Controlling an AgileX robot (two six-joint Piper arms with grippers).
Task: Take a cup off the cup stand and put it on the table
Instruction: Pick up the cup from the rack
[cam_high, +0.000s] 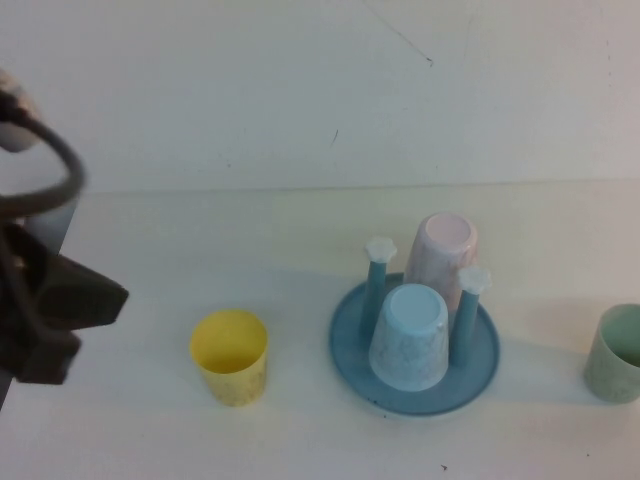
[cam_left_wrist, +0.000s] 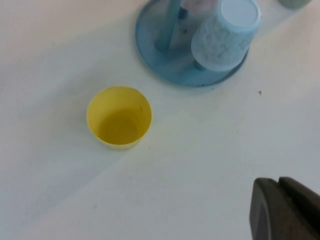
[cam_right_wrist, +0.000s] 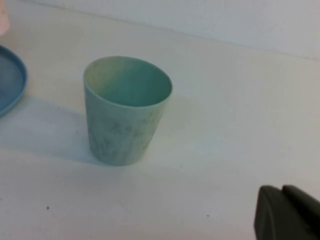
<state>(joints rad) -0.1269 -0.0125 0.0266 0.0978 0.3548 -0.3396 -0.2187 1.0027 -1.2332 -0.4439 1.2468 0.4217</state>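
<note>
High view. The table (cam_high: 150, 430) is white and flat, with a pale wall behind. The cup stand (cam_high: 345, 358), a round blue dish with upright pegs, sits right of centre. The cup (cam_high: 410, 336), light blue and speckled, stands upside down on the near part of the stand. A pink cup (cam_high: 445, 252) is upside down on the stand just behind it. Two blue pegs with white flower caps (cam_high: 380, 247) rise bare beside the cups. A yellow cup (cam_high: 230, 355) stands upright on the table left of the stand, apart from it. A green cup (cam_high: 618, 352) stands upright at the right edge, apart from the stand. The left arm's dark body (cam_high: 45, 310) shows at the left edge, well clear of the yellow cup.

Left wrist view. The yellow cup (cam_left_wrist: 119, 117) is seen from above, open and empty. Beyond it is the stand (cam_left_wrist: 150, 45) with the blue cup (cam_left_wrist: 225, 35) upturned on it. The left gripper (cam_left_wrist: 285, 210) shows only as a dark corner above bare table and holds nothing; its fingers are fully shut.

Right wrist view. The green cup (cam_right_wrist: 126, 110) stands upright and empty on the table, with the stand's rim (cam_right_wrist: 12, 80) beside it. The right gripper (cam_right_wrist: 287, 212) is a dark corner clear of the cup, holding nothing; its fingers are fully shut.
</note>
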